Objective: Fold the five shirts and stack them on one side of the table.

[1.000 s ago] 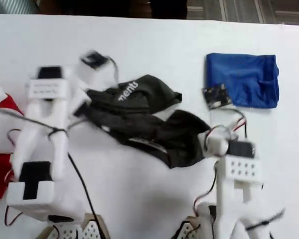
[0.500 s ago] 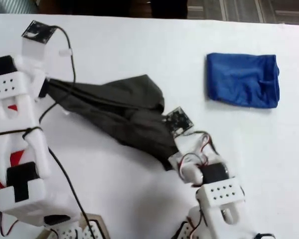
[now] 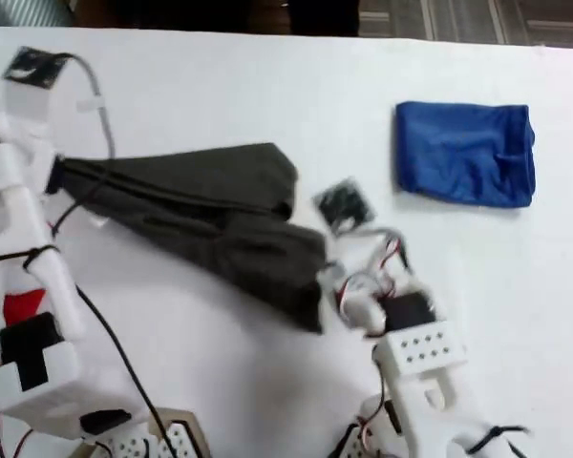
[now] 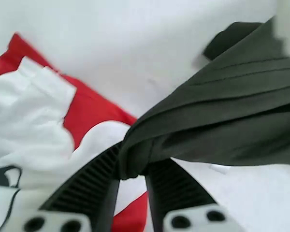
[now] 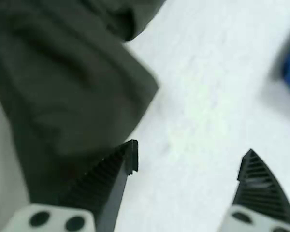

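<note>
White table (image 3: 267, 67), dark shirt (image 3: 210, 205) stretched across the middle in loose pleats. Probably soft, light and limp, likely to bunch and slide; best taken at a corner or hem. Clamped tight on its bunched corner: left gripper (image 4: 133, 166), arm stretched out at that end. Spread wide and holding nothing, low just beside the opposite edge: right gripper (image 5: 191, 150), arm bent over. Folded blue shirt (image 3: 463, 153) well apart from dark shirt; red-and-white shirt (image 4: 48, 111) under the clamped end.
</note>
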